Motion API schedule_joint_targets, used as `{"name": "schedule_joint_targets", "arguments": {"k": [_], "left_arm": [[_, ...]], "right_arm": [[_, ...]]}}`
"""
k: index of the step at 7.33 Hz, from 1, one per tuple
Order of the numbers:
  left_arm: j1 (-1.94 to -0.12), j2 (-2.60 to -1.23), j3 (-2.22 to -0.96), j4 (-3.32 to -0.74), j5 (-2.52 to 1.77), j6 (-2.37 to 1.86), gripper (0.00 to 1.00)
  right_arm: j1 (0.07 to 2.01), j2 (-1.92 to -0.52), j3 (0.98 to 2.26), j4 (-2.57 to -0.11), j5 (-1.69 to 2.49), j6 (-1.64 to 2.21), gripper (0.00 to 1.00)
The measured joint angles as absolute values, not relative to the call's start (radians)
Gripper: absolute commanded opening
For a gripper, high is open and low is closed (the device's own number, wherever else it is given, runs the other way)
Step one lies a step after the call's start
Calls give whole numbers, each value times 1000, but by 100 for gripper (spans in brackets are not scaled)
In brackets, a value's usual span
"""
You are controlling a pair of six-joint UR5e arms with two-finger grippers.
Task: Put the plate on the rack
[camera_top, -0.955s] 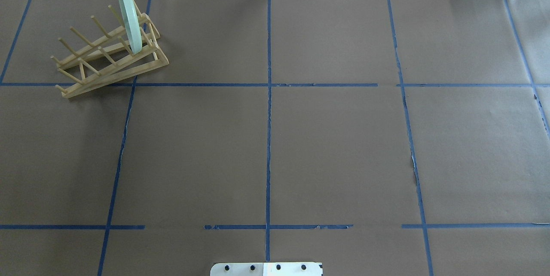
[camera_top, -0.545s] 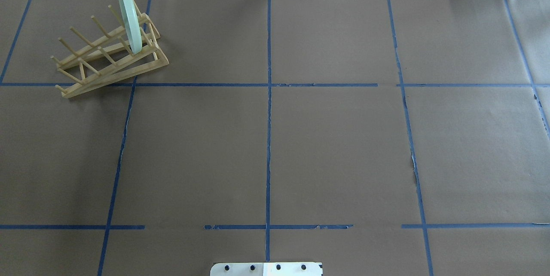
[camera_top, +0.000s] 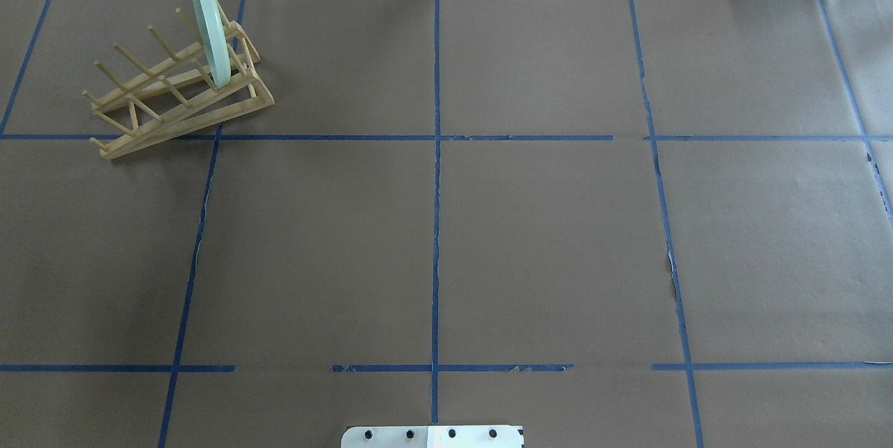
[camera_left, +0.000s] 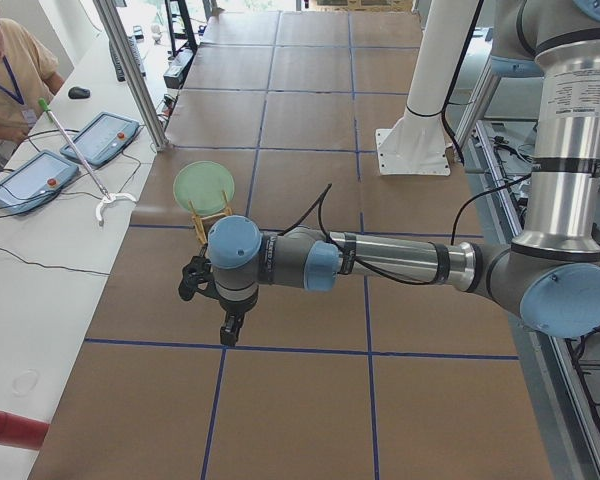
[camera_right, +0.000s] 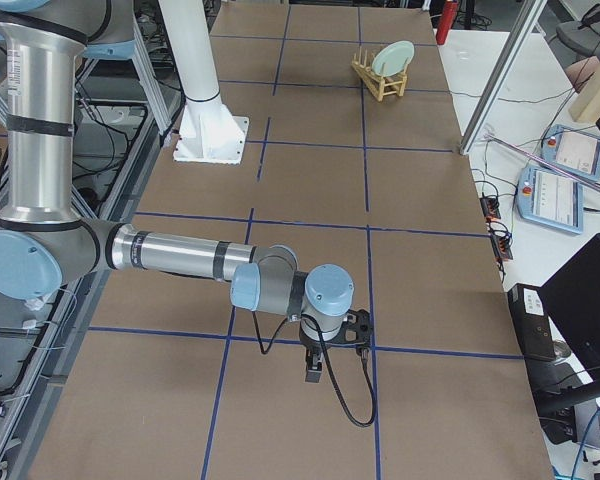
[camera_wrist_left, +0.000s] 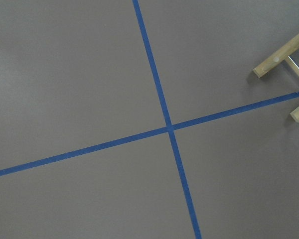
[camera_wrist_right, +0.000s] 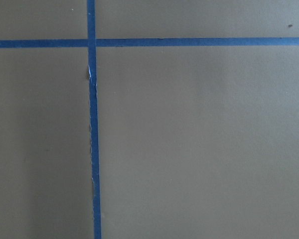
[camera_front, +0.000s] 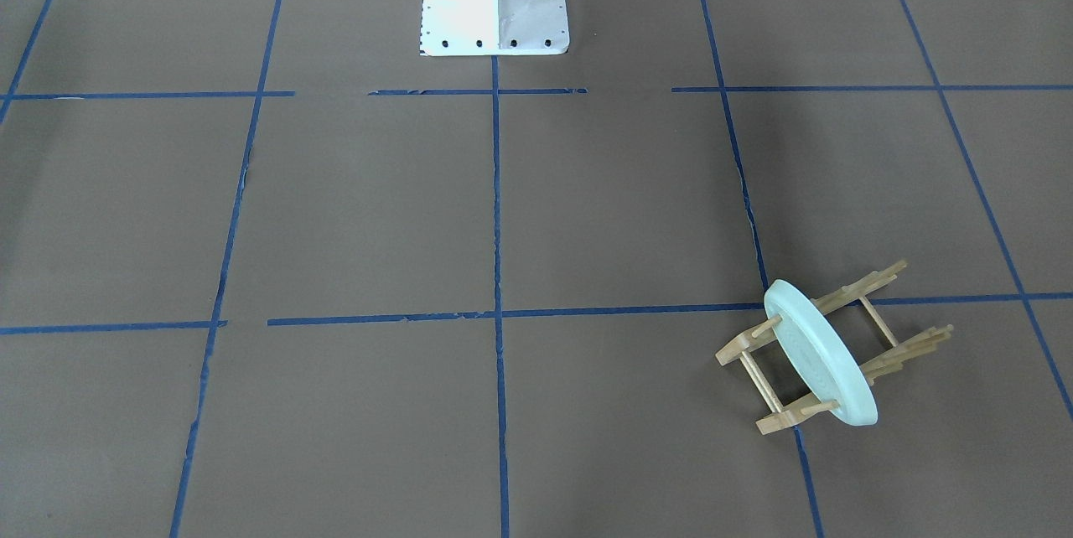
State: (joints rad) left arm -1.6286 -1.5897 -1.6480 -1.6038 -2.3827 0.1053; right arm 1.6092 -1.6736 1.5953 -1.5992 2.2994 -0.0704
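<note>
Silver arms (camera_left: 400, 262), blue joint caps (camera_left: 235, 240), black cables (camera_right: 337, 400)

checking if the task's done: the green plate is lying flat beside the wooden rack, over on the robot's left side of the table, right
Not quite. The plate is not lying flat beside the rack; it stands on edge in the rack, held between the pegs near one end. The overhead exterior view shows this, and the front-facing view agrees. The rest holds: both are on the robot's left side.

bare-wood rack (camera_top: 209, 113), smooth matt plate (camera_top: 209, 29); matt brown paper (camera_top: 544, 239)
</note>
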Motion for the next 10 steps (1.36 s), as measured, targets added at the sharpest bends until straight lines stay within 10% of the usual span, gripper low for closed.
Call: {"name": "schedule_joint_targets", "arguments": {"k": [10], "left_arm": [[-1628,-1582,-1641,-1539,-2381,87,100]], "right_arm": [[1609,-1674,1595,-1599,2299,-71,100]]}}
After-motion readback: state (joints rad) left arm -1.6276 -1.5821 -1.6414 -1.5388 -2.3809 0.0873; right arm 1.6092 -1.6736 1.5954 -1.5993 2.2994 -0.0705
